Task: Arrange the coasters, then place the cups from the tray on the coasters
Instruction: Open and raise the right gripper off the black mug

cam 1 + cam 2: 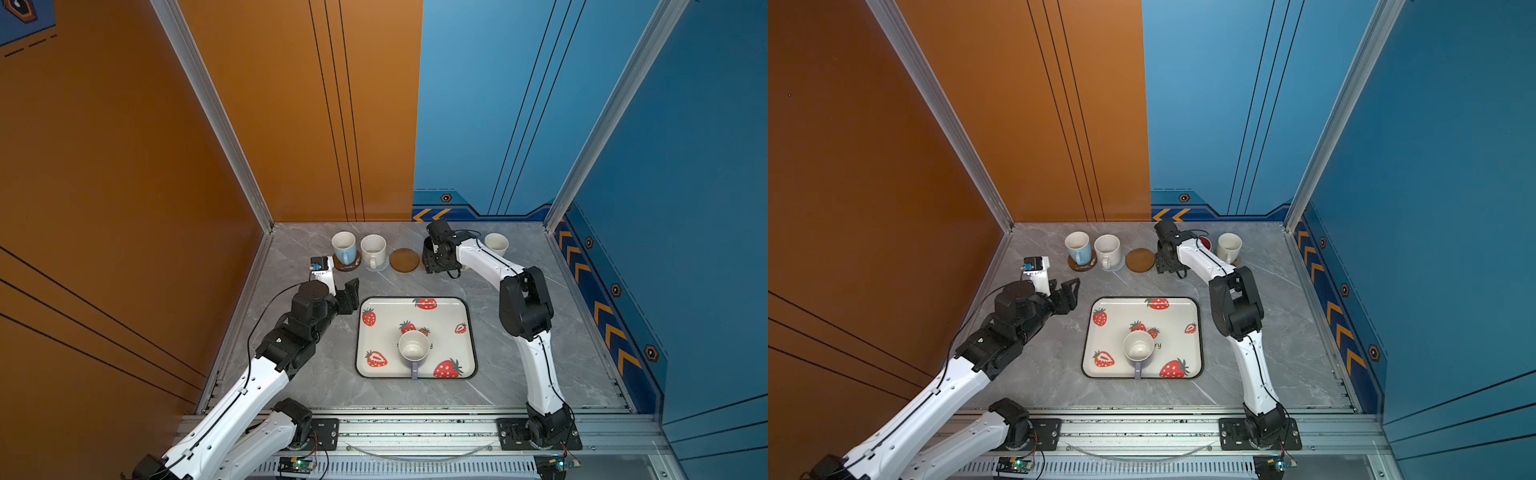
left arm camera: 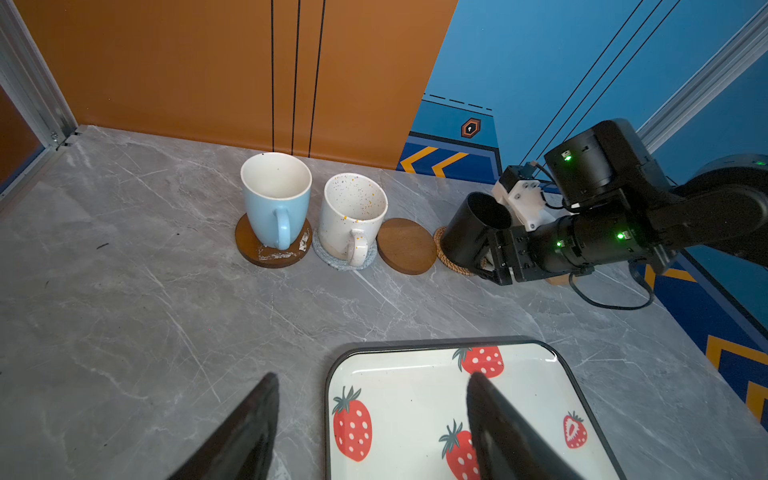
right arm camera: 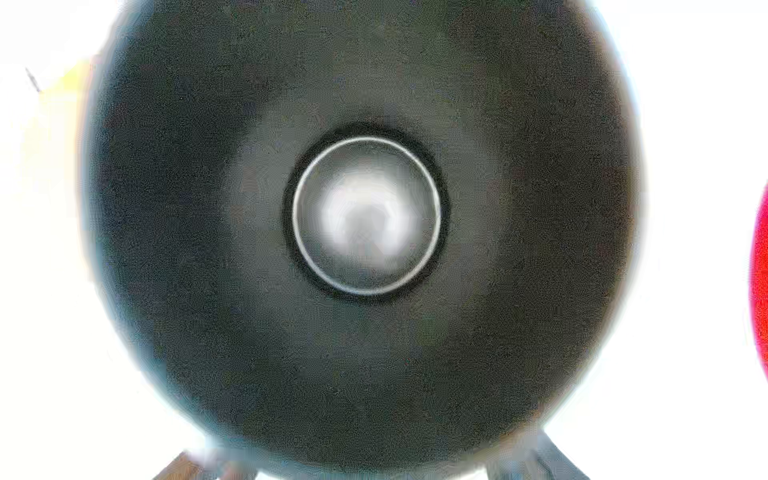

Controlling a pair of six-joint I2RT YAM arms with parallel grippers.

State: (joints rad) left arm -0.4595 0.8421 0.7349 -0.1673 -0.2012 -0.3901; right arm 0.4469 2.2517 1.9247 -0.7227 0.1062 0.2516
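Left gripper (image 2: 372,376) sits closest in the left wrist view, black fingers (image 2: 249,428) spread wide, nothing between them, hovering by the far left corner of the white rounded-rectangle strawberry-print tray (image 1: 385,332) with dark rim. Tray lies mid-table on the grey marble tabletop (image 1: 328,374); one lavender mug (image 1: 413,347) with cream inside stands upright on it, handle toward the near edge. Row of coasters along the far wall, left to right in both top views: light blue mug (image 2: 276,199) on a brown disc coaster (image 2: 272,255) with white scuffs; speckled white mug (image 2: 353,216) on a grey-white woven round coaster (image 2: 332,258); second brown wooden disc (image 2: 405,245), bare, just beside it; black mug (image 2: 471,232) on the tan rattan round coaster (image 2: 444,251). Right gripper (image 2: 478,257) is low at the black mug's near side; right wrist view looks straight into the mug, two blurred fingers (image 3: 552,457) standing well apart at its edge, so jaws released, contact with the mug can't be told. Red-lined mug (image 1: 1204,242) mostly hidden behind the right arm. Cream white mug (image 1: 1229,246) stands at the right end of the row, a tan coaster edge (image 1: 1237,262) peeking under it, shape unclear.
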